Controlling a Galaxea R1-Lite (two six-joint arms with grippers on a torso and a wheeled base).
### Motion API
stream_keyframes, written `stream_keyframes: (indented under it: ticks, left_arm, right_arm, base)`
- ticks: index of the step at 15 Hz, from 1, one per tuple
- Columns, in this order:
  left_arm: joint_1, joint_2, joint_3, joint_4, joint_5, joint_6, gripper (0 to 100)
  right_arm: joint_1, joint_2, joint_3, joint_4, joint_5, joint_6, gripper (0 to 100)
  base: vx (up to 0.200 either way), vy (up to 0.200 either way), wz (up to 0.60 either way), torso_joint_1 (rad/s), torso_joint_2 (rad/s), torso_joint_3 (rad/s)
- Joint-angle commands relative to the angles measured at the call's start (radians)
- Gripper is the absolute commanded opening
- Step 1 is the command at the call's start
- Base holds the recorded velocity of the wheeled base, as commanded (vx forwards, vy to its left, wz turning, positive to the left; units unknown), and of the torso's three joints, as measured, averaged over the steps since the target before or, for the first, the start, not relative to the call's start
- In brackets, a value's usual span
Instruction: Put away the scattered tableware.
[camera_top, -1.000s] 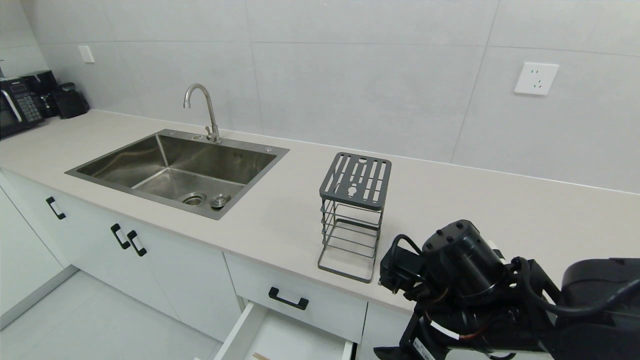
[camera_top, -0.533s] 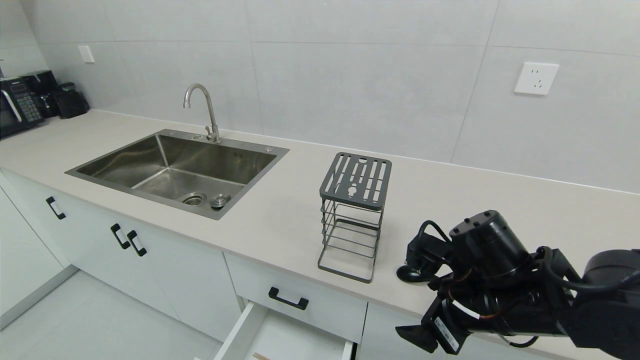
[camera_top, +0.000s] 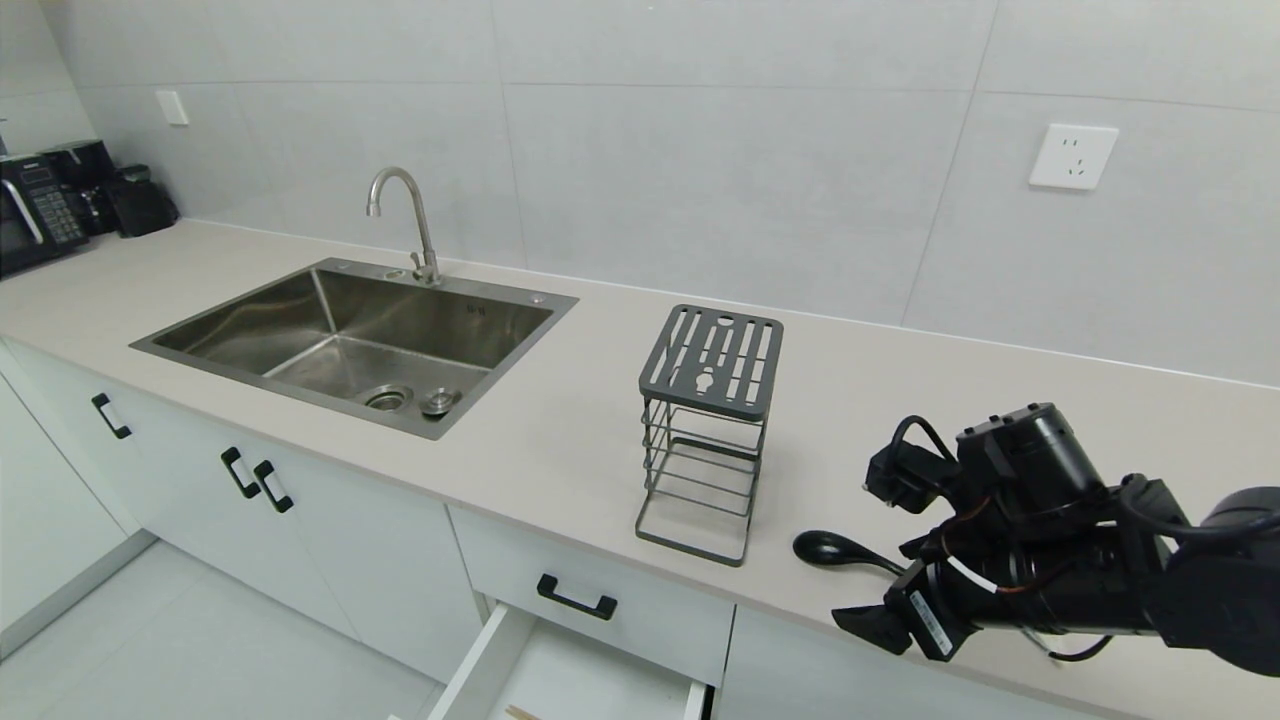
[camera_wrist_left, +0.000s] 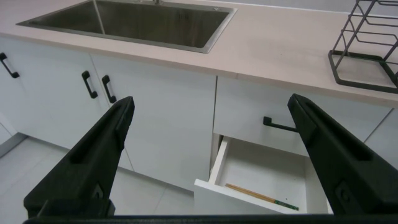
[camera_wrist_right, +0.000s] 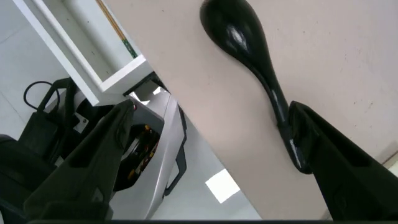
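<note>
**Change.** Over the last second the right arm has swung away from the rack (camera_top: 712, 360), toward the rack's right. This uncovers a black spoon (camera_top: 828, 548) that the arm had hidden.

**Meaning for task.** The spoon is still out on the countertop (camera_top: 560, 450) and not yet picked up. The arm looks set to line up on the handle. The open drawer (camera_wrist_left: 261, 180), below the rack and already holding chopsticks (camera_wrist_left: 261, 196), is the likely destination.

**Item 1, spoon.** Just right of the rack's foot, near the counter edge.
- Glossy black, probably plastic.
- Oval bowl lying hollow side down, with a slim curved handle trailing away from the rack.

**Item 2, right gripper (camera_wrist_right: 211, 109).** Right of the rack, low over the spoon.
- Fingers spread wide, pinching nothing.
- The handle's end runs beside one finger; whether they touch cannot be told.

**Item 3, left gripper (camera_wrist_left: 211, 102).** Below the rack's level, facing the cabinet fronts.
- Fingers spread wide, empty.

**Item 4, rack.**
- Dark grey metal.
- Slotted flat top plate over wire tiers.

**Item 5, countertop.**
- Pale, matte, smooth stone-like slab.

**Item 6, sink (camera_top: 350, 340).** Left of the rack.
- Brushed steel, rectangular
</note>
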Motion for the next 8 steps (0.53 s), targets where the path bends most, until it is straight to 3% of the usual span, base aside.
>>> stream_keyframes:
  ticks: [1,8]
  left_arm:
    - [0.000,0.001,0.000,-0.001,0.000,0.000,100]
    - [0.000,0.001,0.000,0.001,0.000,0.000,100]
  right_arm:
    - [-0.019,0.025,0.009,-0.002,0.000,0.001,100]
    - [-0.062,0.090,0.009,-0.028,0.000,0.001,100]
  base:
    - [0.000,0.000,0.00,0.000,0.00,0.000]
    - [0.000,0.000,0.00,0.000,0.00,0.000]
